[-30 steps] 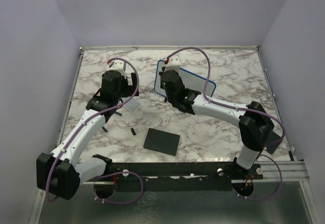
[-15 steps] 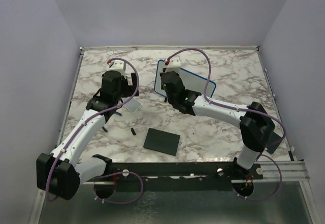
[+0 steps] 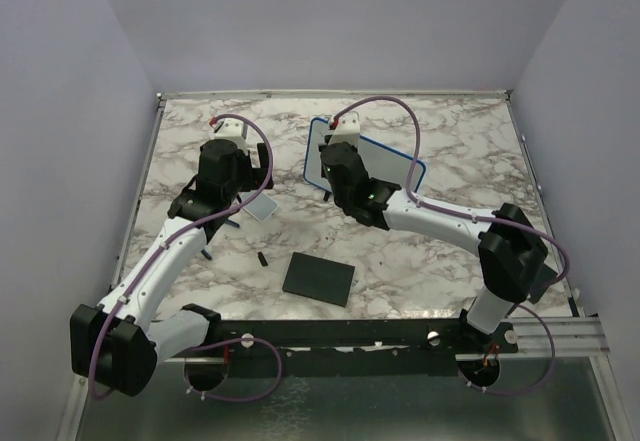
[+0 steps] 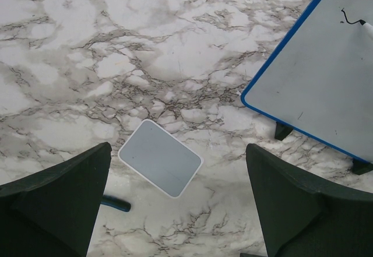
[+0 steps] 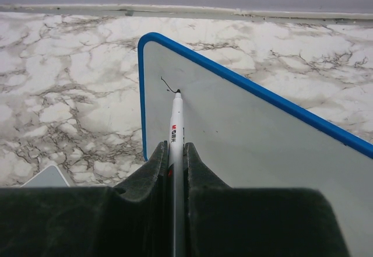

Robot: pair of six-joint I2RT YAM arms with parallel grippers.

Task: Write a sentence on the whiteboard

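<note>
while right gripper (image 5: 176, 152) pinches marker (image 5: 175, 117) against whiteboard (image 5: 245, 140), left gripper (image 4: 178, 152) wide open, empty

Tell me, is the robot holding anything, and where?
The right hand pinches a white marker around its barrel; the left hand holds nothing.

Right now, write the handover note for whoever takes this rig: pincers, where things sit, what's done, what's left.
The left pincer is open and empty, hovering above the small grey tile, which lies beside the whiteboard.
The right pincer is shut on the marker. The marker's tip rests on the whiteboard near the corner that shows upper left in the right wrist view.
The whiteboard sits on the marble table, towards the far side.
Done: the sentence is only one short curled stroke so far.
Left: nearly the whole sentence.
</note>
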